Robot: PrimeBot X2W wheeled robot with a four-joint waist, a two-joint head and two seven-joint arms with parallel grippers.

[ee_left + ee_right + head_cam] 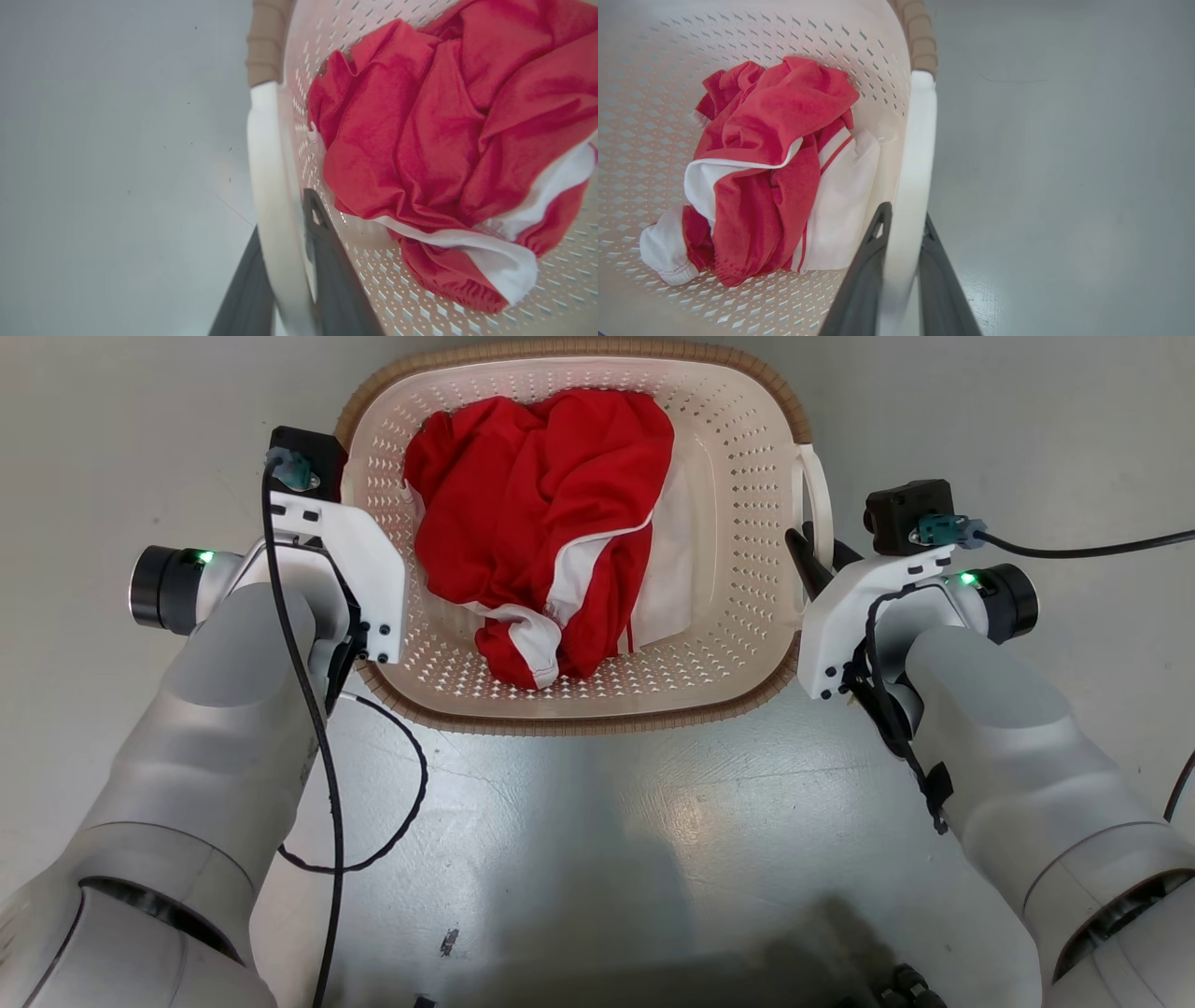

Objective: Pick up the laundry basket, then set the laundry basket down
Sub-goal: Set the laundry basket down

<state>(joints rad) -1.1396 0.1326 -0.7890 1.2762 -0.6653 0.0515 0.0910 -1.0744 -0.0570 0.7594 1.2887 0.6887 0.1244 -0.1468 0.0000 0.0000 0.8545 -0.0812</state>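
While both arms are reaching forward, one laundry basket (579,719) is sitting between them over the grey floor (597,821); whether it is touching that floor, I cannot tell. Two grippers are holding its two white side handles. The left gripper (284,212) is clamping the left handle (266,163) and the right gripper (906,212) is clamping the right handle (917,140), each with one finger inside and one outside. One crumpled red-and-white garment (541,504) is lying in the basket's middle.
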